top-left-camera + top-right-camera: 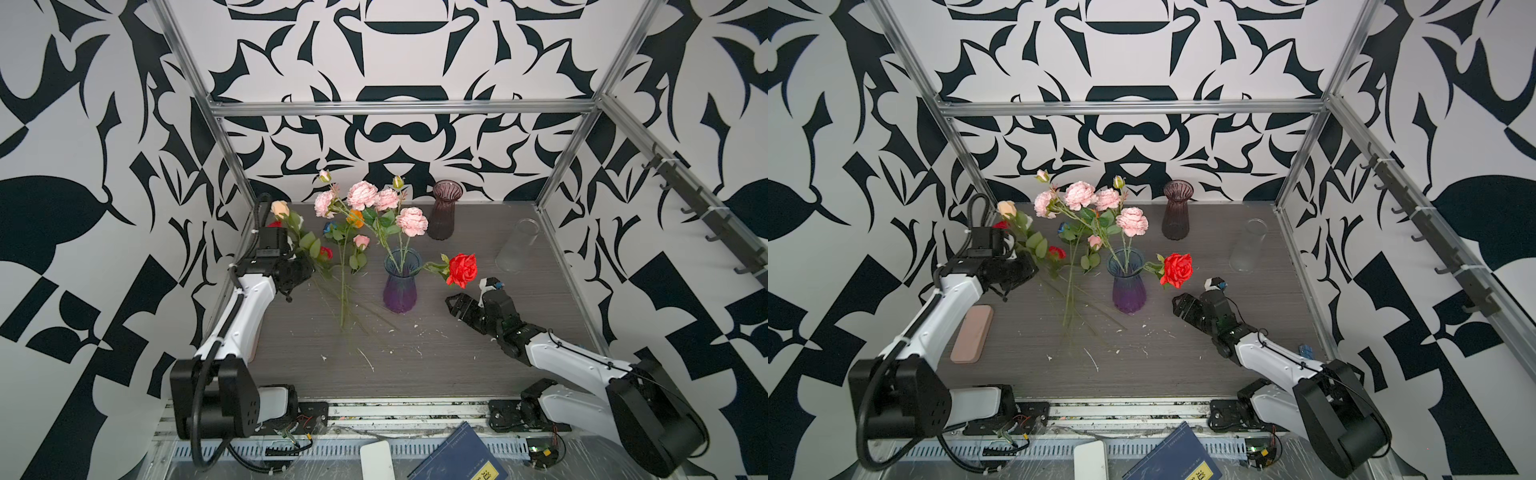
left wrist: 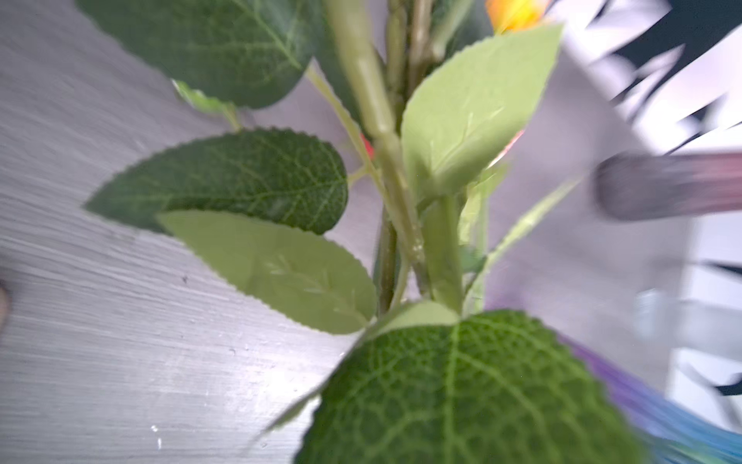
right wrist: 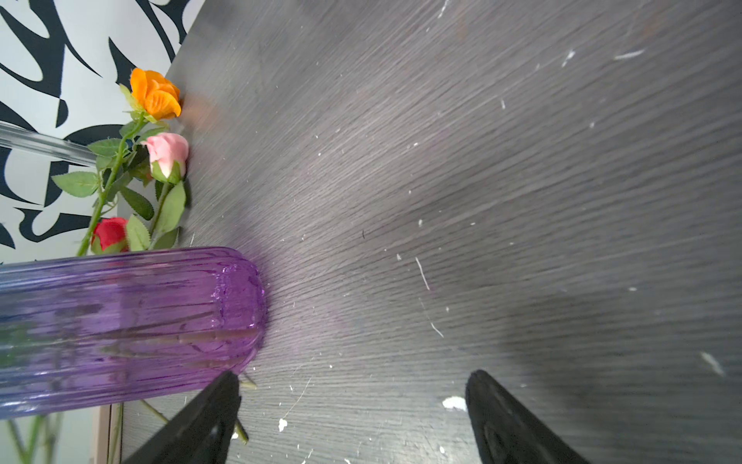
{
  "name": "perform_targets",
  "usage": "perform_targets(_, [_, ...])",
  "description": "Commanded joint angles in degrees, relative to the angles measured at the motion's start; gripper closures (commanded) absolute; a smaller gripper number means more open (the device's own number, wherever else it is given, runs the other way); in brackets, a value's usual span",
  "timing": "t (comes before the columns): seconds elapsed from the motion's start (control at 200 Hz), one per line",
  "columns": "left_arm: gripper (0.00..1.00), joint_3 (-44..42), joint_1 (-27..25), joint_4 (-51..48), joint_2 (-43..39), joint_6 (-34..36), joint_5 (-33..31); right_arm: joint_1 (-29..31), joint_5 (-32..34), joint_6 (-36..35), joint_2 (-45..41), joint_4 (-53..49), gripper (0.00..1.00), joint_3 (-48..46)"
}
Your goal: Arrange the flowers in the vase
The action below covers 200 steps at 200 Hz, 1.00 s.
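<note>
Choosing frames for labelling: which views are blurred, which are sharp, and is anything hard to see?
Left wrist view: motion-smeared, worst toward the edges; leaves crowd the lens. Right wrist view: sharp on the table grain and purple vase. Both top views: crisp, evenly lit; the clear vase nearly vanishes.

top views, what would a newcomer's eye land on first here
Probably the bright red rose drooping over the right side of the purple vase in the middle of the table, with the tall pink ruffled spray standing in the same vase. Next, the bold black-and-white patterned walls around the stall, and the loose roses lying left of the vase.
</note>
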Motion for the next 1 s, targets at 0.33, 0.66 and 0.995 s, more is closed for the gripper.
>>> perform_targets(0.33, [1.00,5.2,-0.2,5.0,-7.5,-0.5,13.0,-0.1,0.5,-0.2,-1.8,0.1,0.08,0.8])
perform_targets(0.66, [1.00,12.6,-1.7,-14.3,-4.7,0.8,-24.8,-0.1,0.6,-0.2,-2.0,0.2,0.08,0.7])
perform_targets(0.995, [0.88,11.8,-6.3,-4.4,-9.1,6.0,-12.1,-0.1,0.3,-0.3,-1.5,0.4,0.08,1.0])
